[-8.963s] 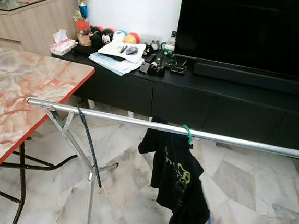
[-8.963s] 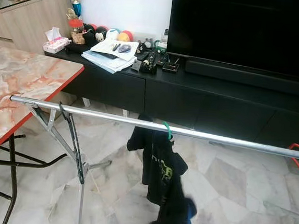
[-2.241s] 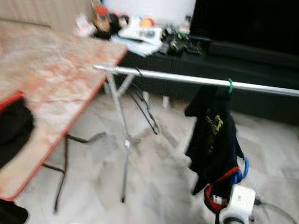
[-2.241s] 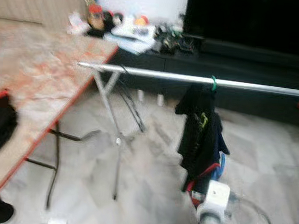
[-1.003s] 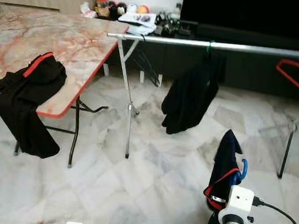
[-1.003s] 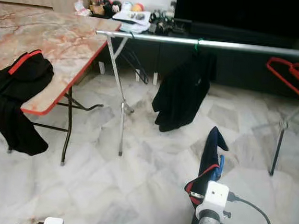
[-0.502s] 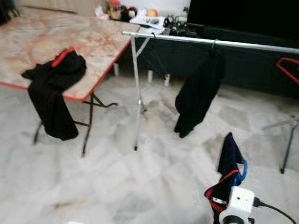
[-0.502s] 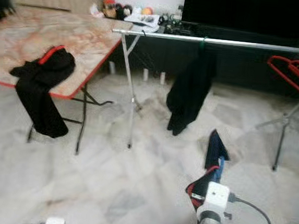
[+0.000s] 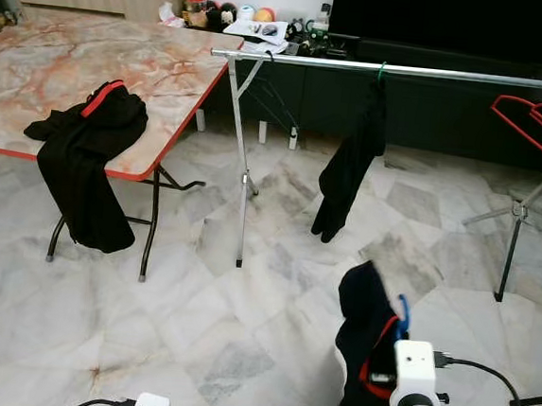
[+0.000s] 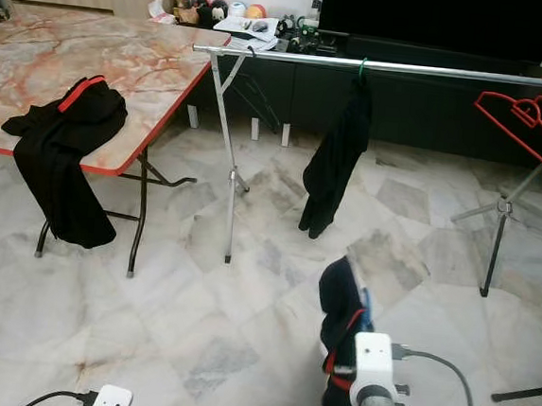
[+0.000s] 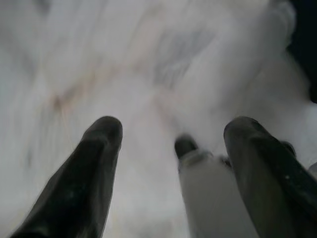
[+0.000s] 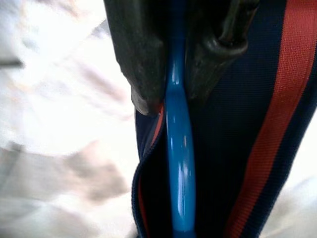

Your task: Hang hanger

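- Right pincer [image 12: 171, 94]: clamped on glossy blue plastic hanger [image 12: 179, 163] carrying navy red-striped garment [image 9: 363, 325], near right.
- Left pincer [image 11: 173, 136]: fingers spread, empty.
- Long silver metal rail [image 9: 434, 73]: far; hanging not yet done.

Right tool [image 12: 171, 94] raised low in front, fingers clamped together, left tool [image 11: 168, 134] fingers spread apart
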